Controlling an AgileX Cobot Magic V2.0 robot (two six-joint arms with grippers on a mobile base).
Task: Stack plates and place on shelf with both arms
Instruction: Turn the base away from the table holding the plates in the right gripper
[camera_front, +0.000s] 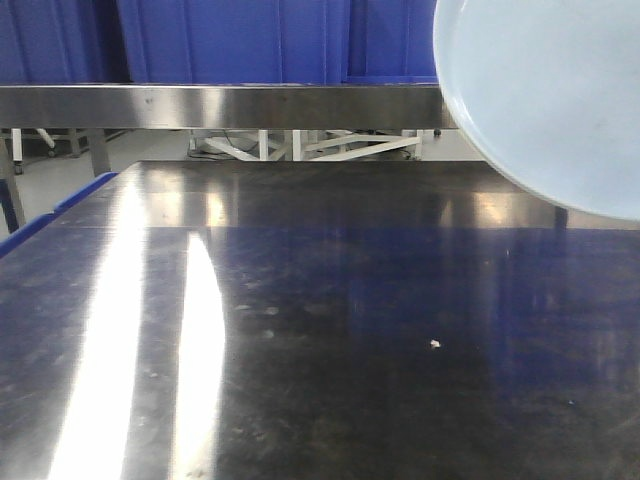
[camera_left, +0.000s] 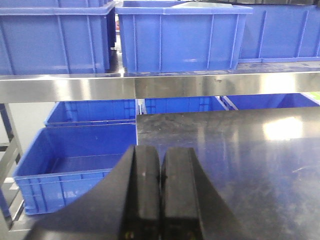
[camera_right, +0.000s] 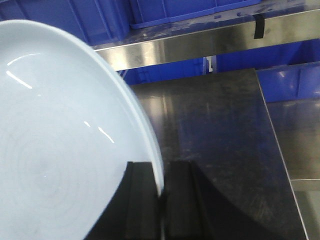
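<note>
One pale plate (camera_right: 60, 150) (tilted on edge) is pinched at its rim by the right hand (camera_right: 163, 200); the left hand (camera_left: 160, 180) is fully closed near the bench (camera_left: 240, 150).

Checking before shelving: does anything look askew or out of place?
The plate is pinched by its rim in the right gripper, tilted steeply above the table rather than level. A small white speck lies on the table. No damage shows.

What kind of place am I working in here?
Probably an industrial storage or dish-handling workroom: blue plastic crates sit above and below a brushed stainless-steel shelf, with a dark, scuffed steel worktable in front of it.
</note>
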